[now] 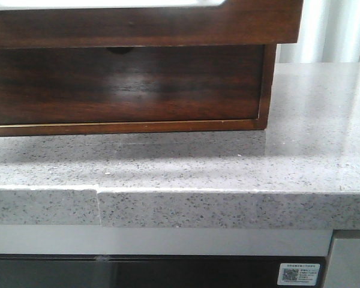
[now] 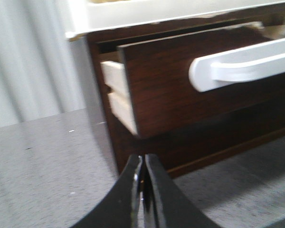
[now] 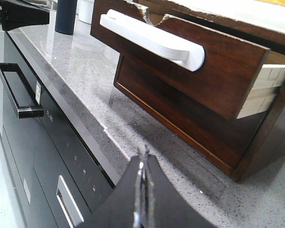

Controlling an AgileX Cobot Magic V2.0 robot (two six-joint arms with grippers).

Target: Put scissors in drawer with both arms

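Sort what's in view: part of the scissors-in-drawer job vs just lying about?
Job:
- drawer, pulled out
- left end effector, shut
- right end effector, shut
- scissors: not in view

Lying about:
- dark bottle
- oven handle
- QR sticker

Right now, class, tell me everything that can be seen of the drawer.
The drawer is wide, shallow, dark brown glossy wood, pulled partly out of its cabinet above the grey speckled counter. A long white bar handle crosses its front. Pale wood sides show where it sticks out; the front view shows the lower part of the handle. Nothing grips it: the left hand and right hand are shut and apart from it.
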